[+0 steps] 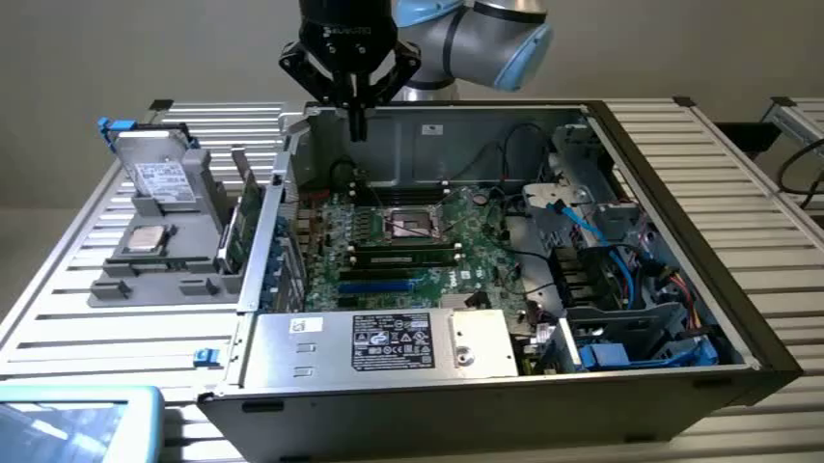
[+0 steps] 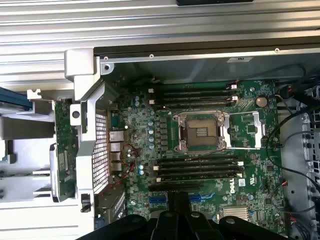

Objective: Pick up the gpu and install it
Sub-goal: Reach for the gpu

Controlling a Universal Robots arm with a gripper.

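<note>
The gpu (image 1: 239, 227) stands on edge in a grey holder (image 1: 142, 280) just outside the open computer case, its green board facing out. In the wrist view the gpu (image 2: 64, 156) is a green board beside the case's perforated metal wall. My gripper (image 1: 357, 125) hangs over the rear left corner of the case, well above the motherboard (image 1: 412, 241), fingers shut together with nothing between them. The wrist view has the gripper (image 2: 177, 207) as a dark narrow pair over the motherboard (image 2: 200, 150), near the blue card slots (image 2: 157, 199).
The holder also carries a silver hard drive (image 1: 161, 178) and a processor chip (image 1: 149, 239). Inside the case are the empty processor socket (image 2: 200, 132), a power supply (image 1: 386, 342) at the front, and drive bays with blue cables (image 1: 618, 289) at the exterior view's right.
</note>
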